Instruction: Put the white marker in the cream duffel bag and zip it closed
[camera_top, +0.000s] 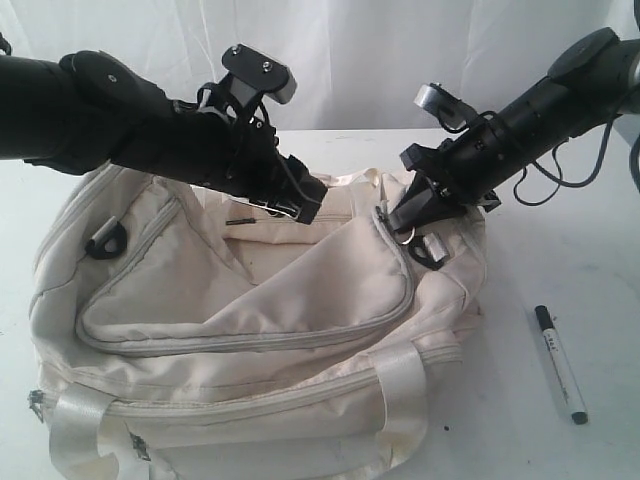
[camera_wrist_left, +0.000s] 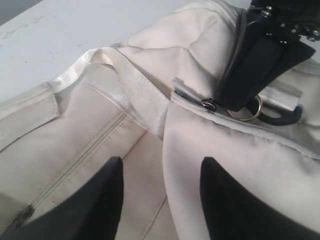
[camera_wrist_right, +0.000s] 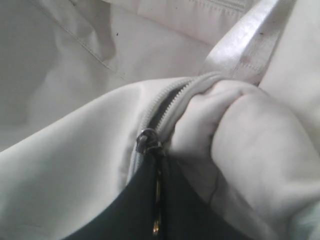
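The cream duffel bag lies in the middle of the table with its top flap partly unzipped. Outside the bag, the white marker rests on the table to its right. My left gripper is open over the bag's opening, with nothing between its fingers. At the right end of the zipper, my right gripper is shut on the metal ring zipper pull, just behind the slider.
The bag's shiny webbing handles hang at its front, and another strap crosses the opening. A black buckle sits on the bag's left side. White tabletop surrounds the marker.
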